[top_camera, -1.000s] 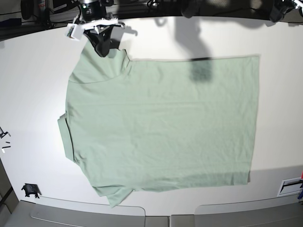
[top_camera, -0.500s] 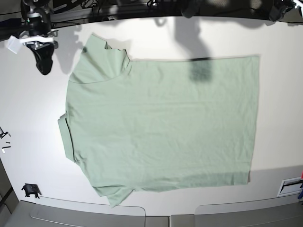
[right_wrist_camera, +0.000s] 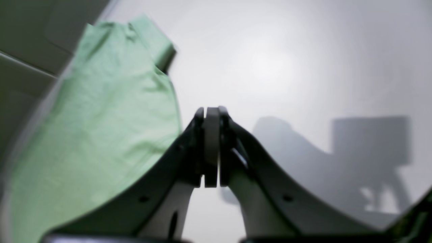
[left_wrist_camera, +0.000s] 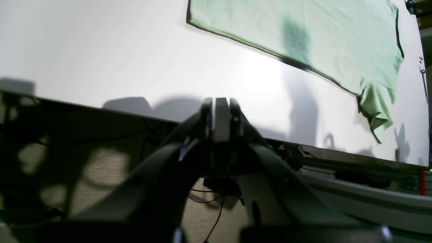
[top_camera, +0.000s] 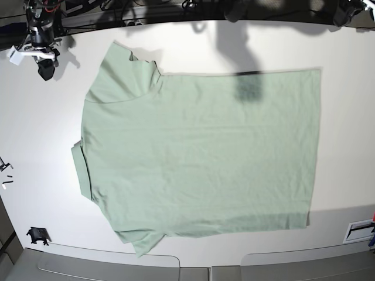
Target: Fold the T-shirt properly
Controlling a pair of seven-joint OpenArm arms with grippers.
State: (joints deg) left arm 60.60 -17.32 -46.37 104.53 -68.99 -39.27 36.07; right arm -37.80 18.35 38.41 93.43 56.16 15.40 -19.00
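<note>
The T-shirt (top_camera: 199,152) is lying flat mid-frame; the right gripper (top_camera: 44,69), upper left, is sitting pinched shut, empty. A careless regrab risks wrinkling the sleeve more.

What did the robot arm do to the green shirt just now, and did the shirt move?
The right gripper was on the T-shirt's upper sleeve a second ago. It has left the sleeve and pulled away toward the table's far left corner, jaws shut and holding nothing. The sleeve it left is still rumpled, with its tip folded and bunched. The rest of the T-shirt stayed where it was. The left gripper is shut too, back off the table's edge.
</note>
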